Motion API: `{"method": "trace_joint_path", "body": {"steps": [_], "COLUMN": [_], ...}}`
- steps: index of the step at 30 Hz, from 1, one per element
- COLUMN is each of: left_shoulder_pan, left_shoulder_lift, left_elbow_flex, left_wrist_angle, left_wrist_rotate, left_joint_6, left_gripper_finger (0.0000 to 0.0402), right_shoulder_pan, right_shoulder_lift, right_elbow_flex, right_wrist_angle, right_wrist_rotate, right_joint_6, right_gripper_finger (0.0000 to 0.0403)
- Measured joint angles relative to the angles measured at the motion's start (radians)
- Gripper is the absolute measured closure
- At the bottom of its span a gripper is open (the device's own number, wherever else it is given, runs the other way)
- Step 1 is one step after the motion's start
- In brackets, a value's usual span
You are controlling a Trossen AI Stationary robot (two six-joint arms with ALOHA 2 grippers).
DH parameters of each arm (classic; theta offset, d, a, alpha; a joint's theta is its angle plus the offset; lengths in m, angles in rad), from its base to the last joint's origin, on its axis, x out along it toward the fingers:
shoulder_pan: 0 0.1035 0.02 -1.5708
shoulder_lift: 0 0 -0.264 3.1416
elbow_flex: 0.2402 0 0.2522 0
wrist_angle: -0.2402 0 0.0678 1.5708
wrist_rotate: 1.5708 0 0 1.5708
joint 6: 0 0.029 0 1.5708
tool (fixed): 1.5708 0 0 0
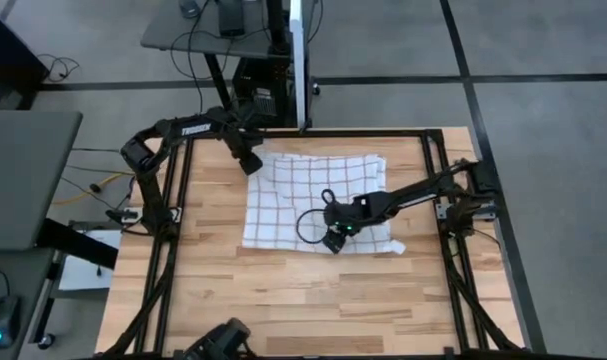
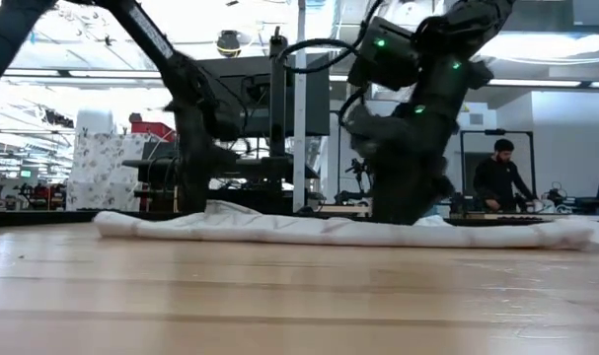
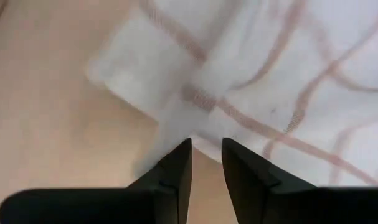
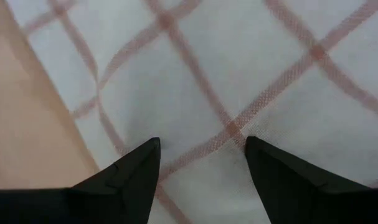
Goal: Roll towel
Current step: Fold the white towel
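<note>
The white towel [image 1: 313, 200] with dark red-brown grid lines lies spread flat on the wooden table, with a small white tag [image 1: 398, 247] at its near right corner. In the low view the towel [image 2: 279, 227] is a low white strip. My left gripper [image 1: 251, 163] is at the towel's far left corner [image 3: 132, 68], its fingers a narrow gap apart. My right gripper [image 1: 333, 240] is partly open, pointing down on the towel just inside its near edge [image 4: 83, 134]. My left gripper has its fingertips [image 3: 185, 149] right at the edge of the towel's far left corner [image 3: 176, 118], coming from above. I cannot tell whether they touch the cloth. My right gripper sets its two open fingertips [image 4: 148, 149] down on the towel's top face [image 4: 201, 106], close to the near edge, from above. The cloth lies flat between them on the table.
Black frame rails [image 1: 173, 250] run along the table's left and right sides. Bare wood [image 1: 303, 300] lies between the towel and the near edge. A dark device [image 1: 218, 340] sits at the near edge. A person [image 2: 501, 177] stands in the room behind.
</note>
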Motion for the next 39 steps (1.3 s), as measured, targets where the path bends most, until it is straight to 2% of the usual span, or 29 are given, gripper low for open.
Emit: {"method": "trace_joint_path", "body": {"steps": [6, 10, 15, 20, 25, 28, 34, 39], "left_shoulder_pan": [-0.121, -0.236, -0.396, -0.553, -0.654, -0.689, -0.755, -0.803], "left_shoulder_lift": [-0.167, -0.249, -0.279, -0.277, -0.277, -0.277, -0.279, -0.281], "left_elbow_flex": [-0.004, -0.09, -0.272, -0.424, -0.504, -0.533, -0.538, -0.55], "left_wrist_angle": [-0.128, -0.067, 0.094, 0.309, 0.445, 0.461, 0.438, 0.449], "left_wrist_rotate": [0.006, 0.006, 0.006, 0.006, -0.078, -0.092, -0.095, -0.091], "left_joint_6": [-0.117, -0.246, -0.463, -0.699, -0.872, -0.925, -0.968, -1.007], "left_gripper_finger": [0.033, 0.033, 0.033, 0.033, 0.033, 0.033, 0.033, 0.033], "right_shoulder_pan": [-0.122, -0.231, -0.4, -0.579, -0.675, -0.713, -0.761, -0.83], "right_shoulder_lift": [-0.174, -0.221, -0.187, -0.099, 0.003, 0.022, -0.066, -0.069], "right_elbow_flex": [0.007, 0.009, 0.008, 0.009, 0.009, 0.009, 0.011, 0.009], "right_wrist_angle": [-0.094, -0.135, -0.147, -0.15, -0.173, -0.189, -0.231, -0.297], "right_wrist_rotate": [0.017, 0.02, 0.025, 0.03, 0.006, -0.009, -0.027, -0.017], "right_joint_6": [-0.096, -0.183, -0.299, -0.411, -0.51, -0.524, -0.544, -0.562], "right_gripper_finger": [0.0173, 0.0173, 0.0173, 0.0173, 0.0173, 0.0173, 0.0173, 0.0173]}}
